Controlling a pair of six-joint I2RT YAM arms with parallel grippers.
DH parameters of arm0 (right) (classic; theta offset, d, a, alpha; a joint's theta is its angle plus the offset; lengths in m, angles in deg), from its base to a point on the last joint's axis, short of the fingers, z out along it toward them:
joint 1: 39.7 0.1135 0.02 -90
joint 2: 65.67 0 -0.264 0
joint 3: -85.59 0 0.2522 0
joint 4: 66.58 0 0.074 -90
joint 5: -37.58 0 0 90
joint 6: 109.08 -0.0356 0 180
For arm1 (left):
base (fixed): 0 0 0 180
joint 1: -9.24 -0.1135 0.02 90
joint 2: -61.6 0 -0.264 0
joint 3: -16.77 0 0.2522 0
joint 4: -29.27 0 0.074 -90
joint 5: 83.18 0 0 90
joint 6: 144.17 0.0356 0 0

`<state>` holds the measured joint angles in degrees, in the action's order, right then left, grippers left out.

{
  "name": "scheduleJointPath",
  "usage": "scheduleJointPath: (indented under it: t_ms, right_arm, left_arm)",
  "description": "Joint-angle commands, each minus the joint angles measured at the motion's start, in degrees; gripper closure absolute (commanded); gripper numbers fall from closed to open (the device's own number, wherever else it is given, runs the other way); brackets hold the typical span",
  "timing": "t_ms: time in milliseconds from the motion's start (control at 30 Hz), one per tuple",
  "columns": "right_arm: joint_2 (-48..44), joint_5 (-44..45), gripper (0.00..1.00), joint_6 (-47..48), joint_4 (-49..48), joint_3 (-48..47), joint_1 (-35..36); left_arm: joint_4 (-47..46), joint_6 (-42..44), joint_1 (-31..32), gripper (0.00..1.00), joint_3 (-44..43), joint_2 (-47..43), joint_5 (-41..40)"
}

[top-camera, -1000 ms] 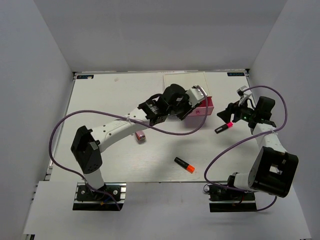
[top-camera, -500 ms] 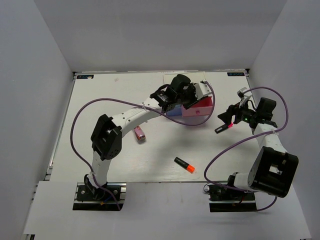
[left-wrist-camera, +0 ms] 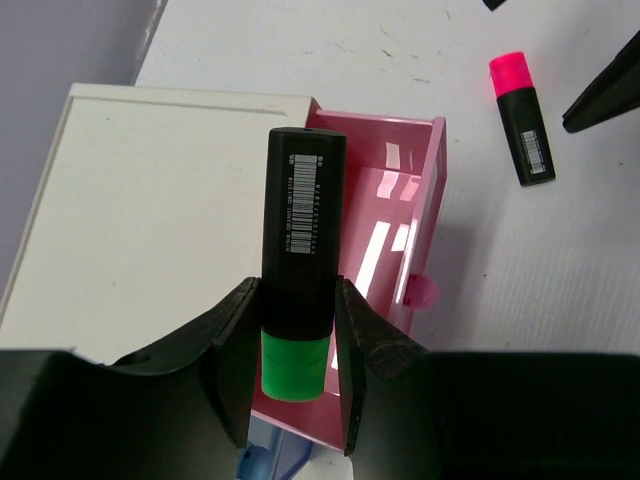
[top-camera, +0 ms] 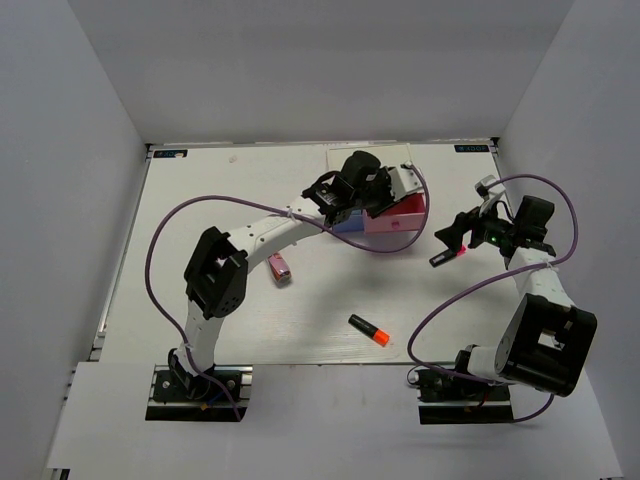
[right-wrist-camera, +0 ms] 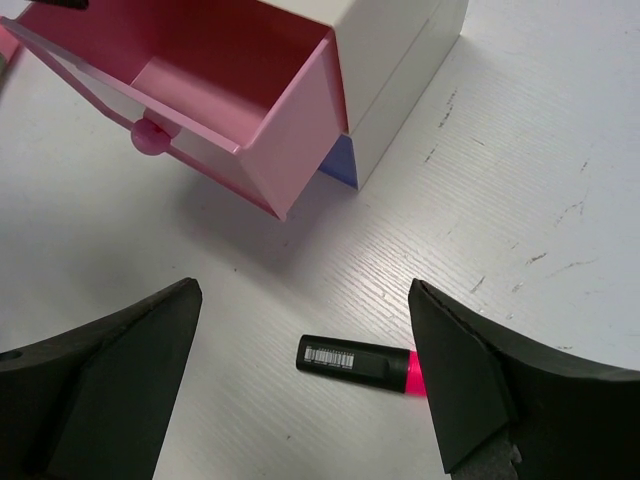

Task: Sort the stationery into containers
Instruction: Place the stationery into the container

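Observation:
My left gripper [left-wrist-camera: 295, 370] is shut on a black highlighter with a green cap [left-wrist-camera: 300, 250] and holds it above the open pink drawer [left-wrist-camera: 400, 200] of the white drawer box [left-wrist-camera: 150, 200]. In the top view this gripper [top-camera: 380, 195] hangs over the box [top-camera: 365, 160]. My right gripper [right-wrist-camera: 303, 320] stands wide open over the pink-capped highlighter [right-wrist-camera: 360, 362], which lies flat on the table [top-camera: 447, 256] to the right of the drawer. The orange-capped highlighter [top-camera: 369, 331] lies near the front edge. A stubby pink item [top-camera: 281, 269] lies left of centre.
The pink drawer [right-wrist-camera: 200, 60] is pulled out towards the front edge, and no item shows in the part I can see. Under it the blue-violet lower drawer [right-wrist-camera: 340, 160] shows. The left arm's purple cable [top-camera: 160, 240] loops over the table's left half. White walls enclose the table.
The right gripper's jaws have spread wider over the pink-capped highlighter, which has not moved. The left arm raised its elbow and carried the green-capped highlighter slightly back over the box, then kept moving slowly.

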<state>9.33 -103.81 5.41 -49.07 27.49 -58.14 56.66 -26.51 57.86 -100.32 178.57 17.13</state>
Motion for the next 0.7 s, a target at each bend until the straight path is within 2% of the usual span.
scheduleJointPath:
  t_ms: [0,33,67,133,167,200,267,333,400,433,500,533,567,600,633,667]
  right_arm:
    - [-1.0,-0.9,0.10,3.4,-1.4,-0.1,-0.5]
    - [-0.7,-1.2,0.10,4.7,-1.5,-0.2,-0.6]
    - [-0.4,-1.3,0.10,6.2,-1.4,-0.7,-0.5]
    - [0.8,-1.4,0.10,8.3,-0.7,-2.0,-0.6]
    - [1.2,-1.3,0.10,8.8,-0.3,-2.4,-0.6]
    - [1.4,-1.3,0.10,10.8,0.0,-2.8,-0.6]
    - [2.4,-1.4,0.10,12.0,0.5,-3.9,-1.0]
    - [4.2,-2.8,0.10,17.4,4.2,-5.7,-1.2]
    - [5.9,-4.9,0.10,29.7,7.9,-7.4,-1.4]
    - [6.8,-5.8,0.10,37.7,13.1,-10.7,-1.7]
    - [11.6,-8.5,0.10,47.8,25.3,-13.9,-2.3]
    - [13.1,-8.9,0.12,61.6,34.7,-22.1,-2.4]
    - [14.8,-9.6,0.14,64.9,38.1,-24.4,-2.6]
    - [19.5,-10.5,0.16,67.5,48.3,-26.6,-3.1]
    - [21.1,-10.9,0.21,74.2,51.7,-32.6,-3.0]
    - [22.5,-11.4,0.25,76.8,54.8,-34.3,-3.2]
  left_arm:
    - [-1.5,0.5,0.0,0.58,1.6,-2.3,0.3]
    - [-1.5,0.5,0.0,0.58,2.2,-2.3,0.3]
    - [-1.5,0.5,0.0,0.50,2.3,-2.9,0.3]
    - [-1.5,0.5,0.0,0.39,2.9,-2.9,0.3]
    - [-1.5,0.5,0.0,0.18,2.9,-2.9,0.3]
    - [-1.5,0.5,0.5,0.01,2.9,-3.4,-0.2]
    - [-1.5,0.5,0.5,0.00,2.9,-3.4,-0.7]
    - [-2.0,0.5,0.5,0.00,2.9,-4.0,-1.3]
    - [-2.0,-0.3,0.5,0.00,2.2,-4.7,-1.3]
    - [-2.7,-0.3,1.0,0.00,1.5,-4.7,-1.9]
    - [-4.6,-1.9,1.0,0.00,1.5,-6.7,-2.5]
    - [-5.6,-1.9,1.0,0.00,1.5,-7.3,-2.5]
    - [-6.8,-3.2,1.0,0.00,1.5,-7.9,-4.0]
    - [-9.3,-3.2,1.0,0.00,2.1,-9.1,-4.1]
    - [-10.5,-4.1,1.0,0.00,2.1,-9.7,-4.7]
    - [-11.5,-4.1,0.4,0.00,2.1,-10.3,-5.7]
